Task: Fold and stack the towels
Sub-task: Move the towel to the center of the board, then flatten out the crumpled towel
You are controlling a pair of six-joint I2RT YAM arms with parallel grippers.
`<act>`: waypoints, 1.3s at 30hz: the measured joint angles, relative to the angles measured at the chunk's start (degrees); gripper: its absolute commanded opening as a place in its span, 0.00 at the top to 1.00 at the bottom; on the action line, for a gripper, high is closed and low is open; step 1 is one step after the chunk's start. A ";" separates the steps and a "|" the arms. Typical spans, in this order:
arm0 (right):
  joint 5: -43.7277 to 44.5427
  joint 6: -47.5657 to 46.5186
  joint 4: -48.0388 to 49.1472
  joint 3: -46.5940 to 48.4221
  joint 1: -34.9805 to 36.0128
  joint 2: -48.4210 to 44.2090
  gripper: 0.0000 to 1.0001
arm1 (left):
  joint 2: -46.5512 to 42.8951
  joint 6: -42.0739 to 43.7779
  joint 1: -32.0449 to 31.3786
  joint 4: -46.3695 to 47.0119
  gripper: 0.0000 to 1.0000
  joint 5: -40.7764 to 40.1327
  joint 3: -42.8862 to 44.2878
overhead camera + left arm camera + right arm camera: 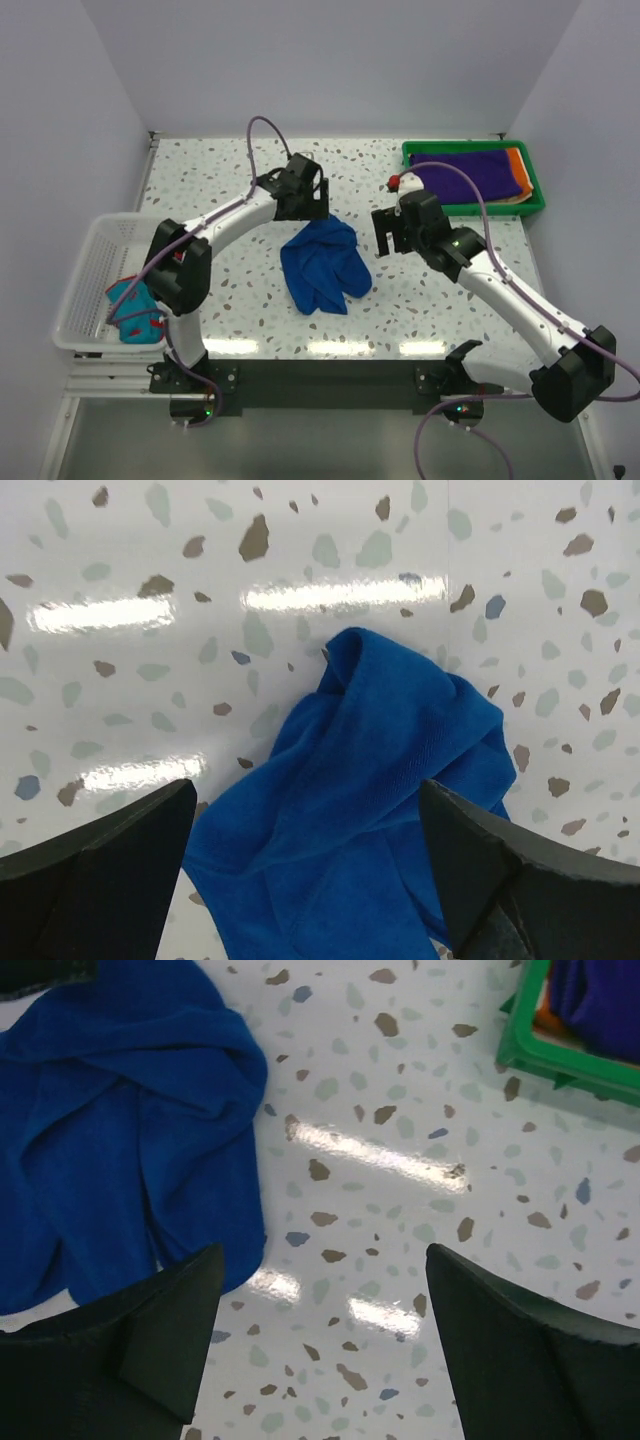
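Tray [480, 209], green, sits just beyond and right of the right gripper [325, 1250]; it holds a purple towel [470, 172] atop an orange one [517, 165]. Basket [85, 290], well left of the left gripper [305, 790], holds a teal/red towel [135, 310]. Blue towel [322, 265] lies crumpled mid-table [220, 170], its far end under the left jaws, which are wide apart w/ nothing gripped. Right jaws are also wide & empty, w/ bare table beneath and the towel edge just to their left.
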 measured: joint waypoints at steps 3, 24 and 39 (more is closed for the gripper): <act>-6.36 0.37 1.03 -0.87 0.39 1.20 0.23 | -3.28 -0.42 0.48 0.72 0.02 -1.51 -1.16; -12.35 4.02 6.51 -6.29 22.53 21.73 0.47 | -32.81 -18.91 -12.96 6.08 0.22 -0.57 -46.34; -8.74 5.55 7.76 -5.97 23.74 24.52 0.86 | -31.58 -23.34 -15.69 11.15 0.52 1.09 -46.58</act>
